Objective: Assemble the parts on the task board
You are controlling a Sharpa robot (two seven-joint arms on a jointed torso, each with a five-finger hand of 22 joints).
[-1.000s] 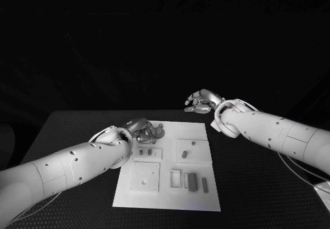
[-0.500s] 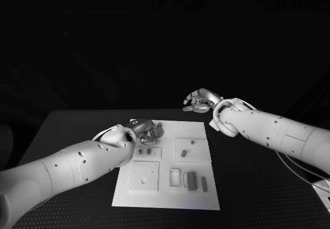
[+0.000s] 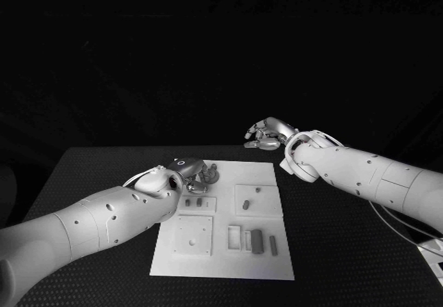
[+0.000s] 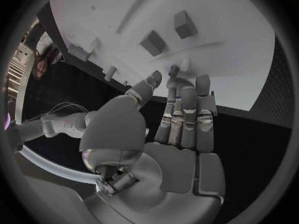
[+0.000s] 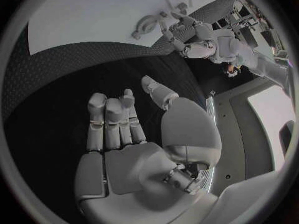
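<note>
The white task board [image 3: 261,176] lies mid-table with small grey parts [image 3: 248,205] in its recesses. My left hand [image 3: 196,176] hangs over the board's far left corner. In the left wrist view its fingers [image 4: 184,109] stretch straight toward the board [image 4: 224,59], thumb close beside them. A small peg [image 4: 184,64] stands right at the fingertips, and I cannot tell if it is pinched. Two grey blocks [image 4: 153,42] sit just beyond. My right hand [image 3: 265,136] is raised behind the board's far edge, fingers [image 5: 109,117] loosely apart, holding nothing.
Longer grey bars [image 3: 258,242] lie beside open trays at the board's near right. A square plate with a hole [image 3: 193,237] sits at the near left. Black table [image 3: 351,230] surrounds the board. A cable [image 3: 406,233] trails along the right arm.
My left hand has turned and shifted slightly to the right. The right hand has hardly moved.
</note>
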